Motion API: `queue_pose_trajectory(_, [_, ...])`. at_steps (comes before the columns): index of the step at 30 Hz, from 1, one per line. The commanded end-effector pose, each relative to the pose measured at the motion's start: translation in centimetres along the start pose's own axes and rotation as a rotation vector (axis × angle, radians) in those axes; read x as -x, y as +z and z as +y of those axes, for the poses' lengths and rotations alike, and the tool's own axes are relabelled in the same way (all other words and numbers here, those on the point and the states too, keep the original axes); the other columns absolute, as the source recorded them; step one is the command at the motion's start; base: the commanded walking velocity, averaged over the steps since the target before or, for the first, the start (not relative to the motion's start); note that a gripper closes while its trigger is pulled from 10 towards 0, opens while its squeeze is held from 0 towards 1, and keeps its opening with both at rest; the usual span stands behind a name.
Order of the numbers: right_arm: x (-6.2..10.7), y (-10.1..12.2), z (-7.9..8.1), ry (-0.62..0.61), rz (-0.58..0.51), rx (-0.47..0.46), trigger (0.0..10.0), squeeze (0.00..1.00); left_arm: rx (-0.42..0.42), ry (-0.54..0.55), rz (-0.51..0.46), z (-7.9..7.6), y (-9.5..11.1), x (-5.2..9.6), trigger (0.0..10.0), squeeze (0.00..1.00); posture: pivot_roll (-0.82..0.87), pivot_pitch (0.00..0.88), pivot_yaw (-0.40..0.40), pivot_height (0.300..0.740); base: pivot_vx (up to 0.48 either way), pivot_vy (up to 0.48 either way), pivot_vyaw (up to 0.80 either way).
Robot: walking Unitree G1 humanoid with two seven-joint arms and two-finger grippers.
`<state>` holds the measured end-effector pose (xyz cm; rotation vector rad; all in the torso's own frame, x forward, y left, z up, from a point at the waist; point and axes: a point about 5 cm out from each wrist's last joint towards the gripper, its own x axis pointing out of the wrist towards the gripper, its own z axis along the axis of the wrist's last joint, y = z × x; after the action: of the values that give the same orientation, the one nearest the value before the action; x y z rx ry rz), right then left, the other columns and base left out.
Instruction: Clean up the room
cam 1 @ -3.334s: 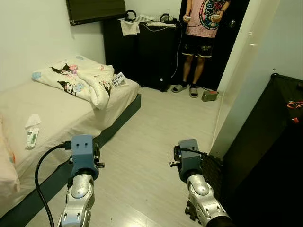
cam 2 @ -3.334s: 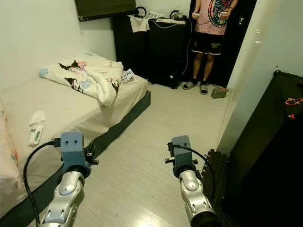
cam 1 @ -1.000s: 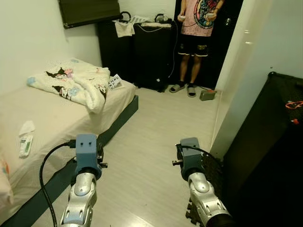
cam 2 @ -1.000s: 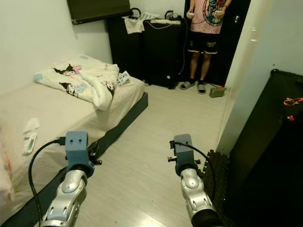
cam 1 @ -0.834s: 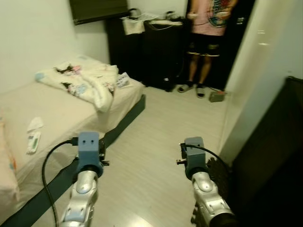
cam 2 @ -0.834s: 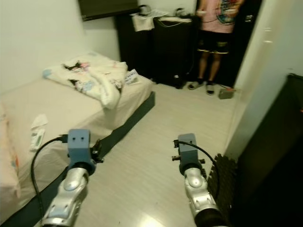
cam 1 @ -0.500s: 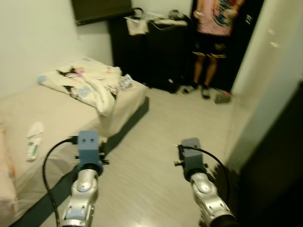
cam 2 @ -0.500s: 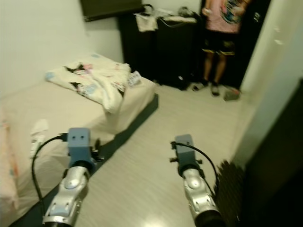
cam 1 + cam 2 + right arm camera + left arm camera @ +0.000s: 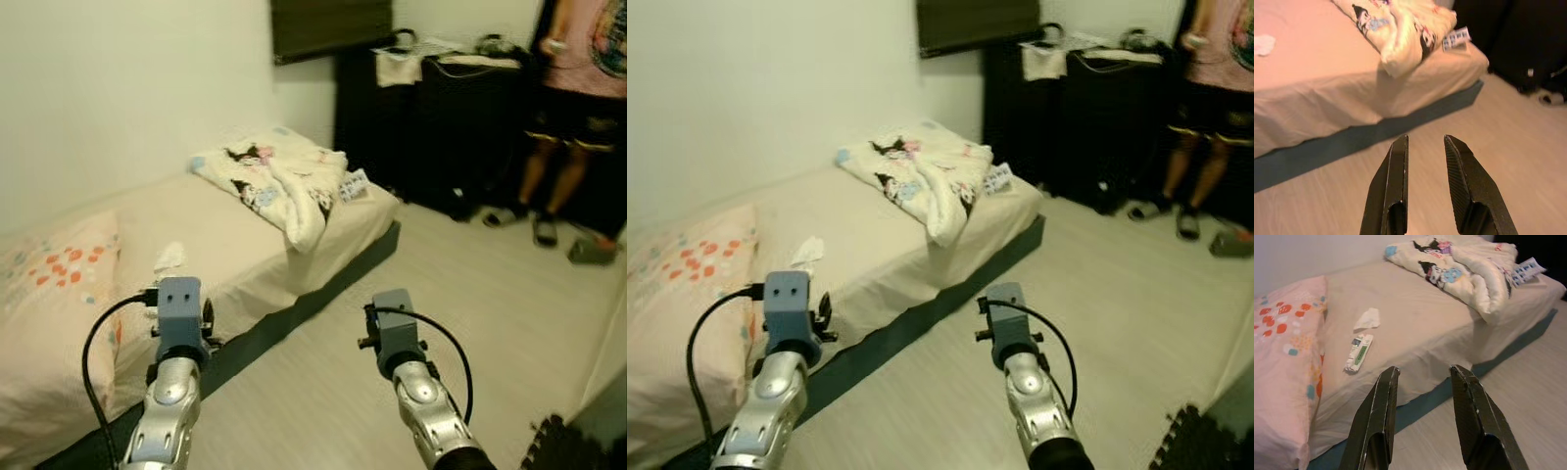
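The bedroom had a pale wood-look floor point(image 9: 490, 294) and a low bed point(image 9: 225, 240) along the white wall, with dark cabinets point(image 9: 441, 117) at the far end and a person point(image 9: 578, 108) standing by them. On the bed lay a cartoon-print blanket point(image 9: 284, 181), bunched near its foot, a spotted pink pillow point(image 9: 49, 294) at its head, and between them a crumpled tissue point(image 9: 1367, 318) just beside a small white and green tube point(image 9: 1358, 352). A small printed packet point(image 9: 1528, 270) sat near the blanket at the mattress corner. The left gripper point(image 9: 1422, 377) hovered before the bed's side, fingers parted and empty; the right gripper point(image 9: 1425, 144) hung above the floor, fingers narrowly parted, empty.
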<state>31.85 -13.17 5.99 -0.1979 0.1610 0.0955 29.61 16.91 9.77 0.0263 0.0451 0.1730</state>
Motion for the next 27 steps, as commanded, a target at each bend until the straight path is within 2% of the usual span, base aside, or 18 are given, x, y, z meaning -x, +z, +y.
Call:
queue_pose_trajectory(1, [0.05, 0.05, 0.58, 0.016, 0.0, -0.004, 10.0, 0.0, -0.011, 0.019, 0.016, 0.47, -0.29, 0.1, 10.0, 0.0, 0.0, 0.012, -0.022, 0.74, 0.255, 0.0, 0.8])
queue_pose_trajectory(9, [0.06, 0.09, 0.57, 0.015, -0.004, -0.002, 10.0, 0.0, -0.011, 0.018, 0.017, 0.48, -0.31, 0.12, 10.0, 0.0, 0.0, 0.012, -0.022, 0.74, 0.256, 0.0, 0.7])
queue_pose_trajectory(14, [0.14, 0.07, 0.49, 0.001, -0.01, -0.025, 10.0, 0.0, -0.011, 0.018, 0.017, 0.51, -0.34, 0.13, 10.0, 0.0, 0.0, 0.012, -0.022, 0.74, 0.255, 0.0, 0.0])
queue_pose_trajectory(27, [0.21, 0.13, 0.6, 0.014, -0.019, 0.007, 10.0, 0.0, -0.011, 0.02, 0.018, 0.55, -0.32, 0.18, 10.0, 0.0, 0.0, 0.014, -0.018, 0.74, 0.256, 0.0, 0.0])
